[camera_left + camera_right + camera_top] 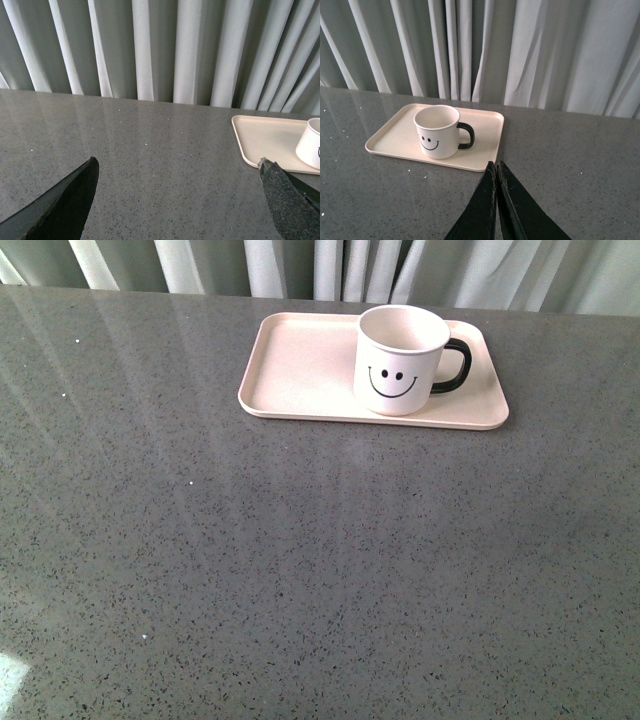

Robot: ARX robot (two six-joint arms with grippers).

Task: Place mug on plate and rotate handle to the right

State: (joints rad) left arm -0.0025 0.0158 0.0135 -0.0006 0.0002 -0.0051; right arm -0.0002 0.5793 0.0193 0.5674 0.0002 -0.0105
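Note:
The cream-white mug [399, 360] with a black smiley face stands upright on the right part of the pale pink plate [300, 370]. Its black handle [455, 367] points to the right. Neither arm shows in the front view. In the right wrist view the mug [437, 132] stands on the plate [390, 140], its handle [466, 136] toward my right gripper [496, 164], which is shut, empty and short of the plate's near edge. My left gripper [177, 166] is open and empty over bare table, with the plate [260, 137] and a sliver of the mug [311, 143] beside one fingertip.
The grey speckled table [300, 570] stretches wide in front of the plate. Pale curtains [330, 265] hang just behind the table's far edge.

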